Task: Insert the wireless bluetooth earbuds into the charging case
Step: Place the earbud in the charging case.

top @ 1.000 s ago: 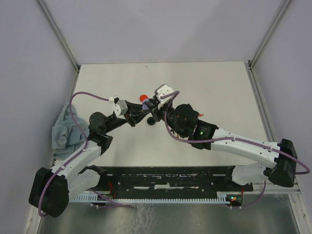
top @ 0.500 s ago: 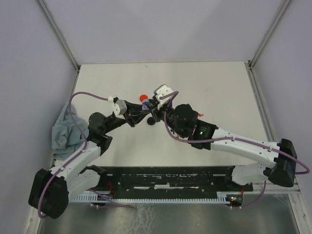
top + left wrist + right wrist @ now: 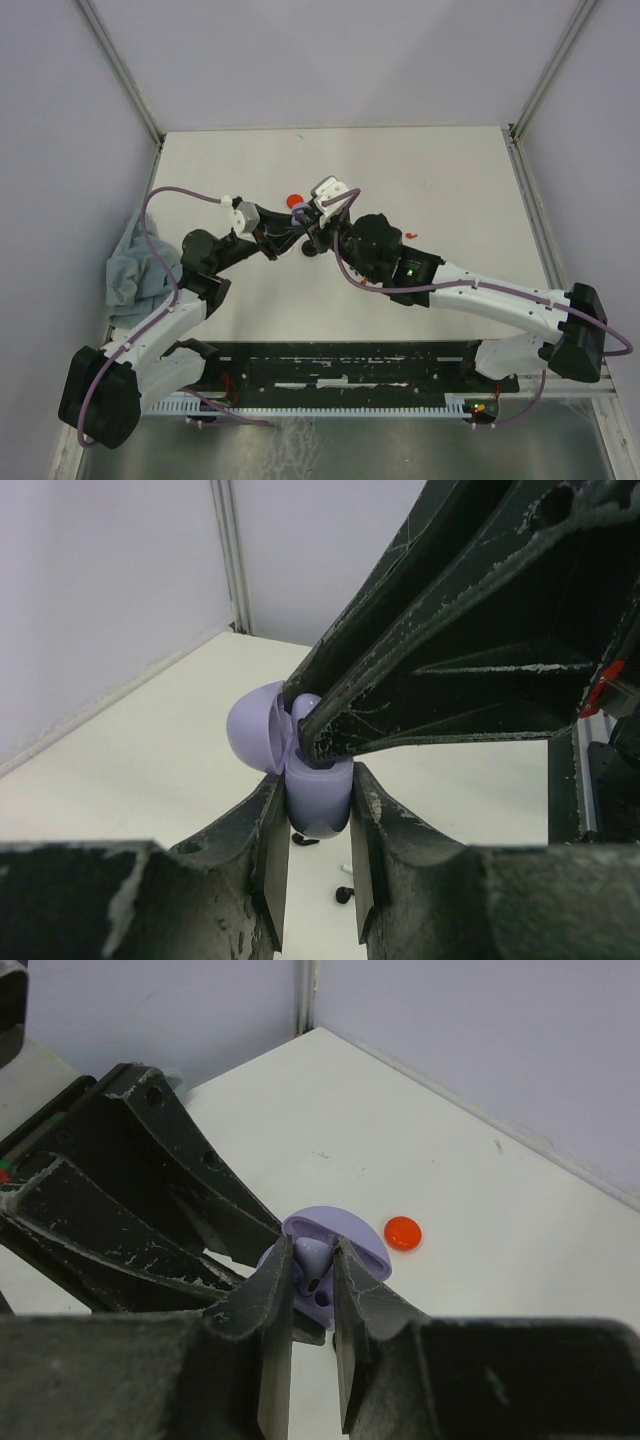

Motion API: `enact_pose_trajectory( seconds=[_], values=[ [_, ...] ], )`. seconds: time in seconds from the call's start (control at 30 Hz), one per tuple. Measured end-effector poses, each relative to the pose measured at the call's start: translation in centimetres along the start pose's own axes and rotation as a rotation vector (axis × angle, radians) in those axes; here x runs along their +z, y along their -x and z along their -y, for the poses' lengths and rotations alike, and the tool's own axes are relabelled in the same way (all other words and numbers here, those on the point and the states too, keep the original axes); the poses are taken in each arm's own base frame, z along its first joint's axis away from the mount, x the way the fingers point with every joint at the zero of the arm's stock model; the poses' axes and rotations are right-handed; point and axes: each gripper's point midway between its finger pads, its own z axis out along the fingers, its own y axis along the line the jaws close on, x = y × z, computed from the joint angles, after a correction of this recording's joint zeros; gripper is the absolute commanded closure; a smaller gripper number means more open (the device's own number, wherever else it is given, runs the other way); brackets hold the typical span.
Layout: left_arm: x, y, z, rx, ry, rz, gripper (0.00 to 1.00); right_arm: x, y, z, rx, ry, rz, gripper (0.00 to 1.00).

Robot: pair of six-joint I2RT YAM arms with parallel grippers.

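My left gripper (image 3: 318,802) is shut on the lavender charging case (image 3: 320,810) and holds it above the table with its lid (image 3: 253,727) open. My right gripper (image 3: 313,1260) is shut on a lavender earbud (image 3: 312,1257) and holds it right at the case's open top (image 3: 345,1243). In the top view both grippers, the left (image 3: 288,232) and the right (image 3: 311,228), meet at mid-table around the case (image 3: 299,219). Two black earbuds (image 3: 304,837) (image 3: 344,893) and a small white piece (image 3: 346,868) lie on the table below the case.
A round red disc (image 3: 403,1232) lies on the table just beyond the case; it also shows in the top view (image 3: 294,201). A tiny red piece (image 3: 411,234) lies right of the right wrist. A grey cloth (image 3: 135,265) is bunched at the left edge.
Both wrists have barely moved, still joined at the case. The tiny red piece beside the right arm was already in view.
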Motion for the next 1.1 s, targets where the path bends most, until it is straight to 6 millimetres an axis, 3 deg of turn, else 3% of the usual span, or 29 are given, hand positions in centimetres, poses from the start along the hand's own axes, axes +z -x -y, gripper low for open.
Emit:
enact_pose_trajectory(
  seconds=[0.17,0.57,0.73,0.93,1.1],
  values=[
    [0.0,0.1,0.0,-0.012,0.0,0.0,0.97,0.0,-0.3,-0.3,-0.005,0.012,-0.011,0.72],
    [-0.1,-0.5,0.0,-0.026,0.009,-0.011,0.97,-0.3,-0.2,-0.2,-0.011,0.007,-0.043,0.41],
    [-0.4,-1.3,-0.2,-0.045,0.03,-0.032,0.97,-0.8,0.7,0.1,-0.002,0.006,-0.087,0.37],
    [-1.0,-2.2,-0.4,-0.063,0.062,-0.063,0.97,-2.2,1.1,2.9,0.053,-0.058,-0.188,0.36],
    [-1.4,-1.9,-0.3,-0.038,0.073,-0.072,0.97,-3.7,-1.1,7.0,0.117,-0.174,-0.321,0.35]
  ],
)
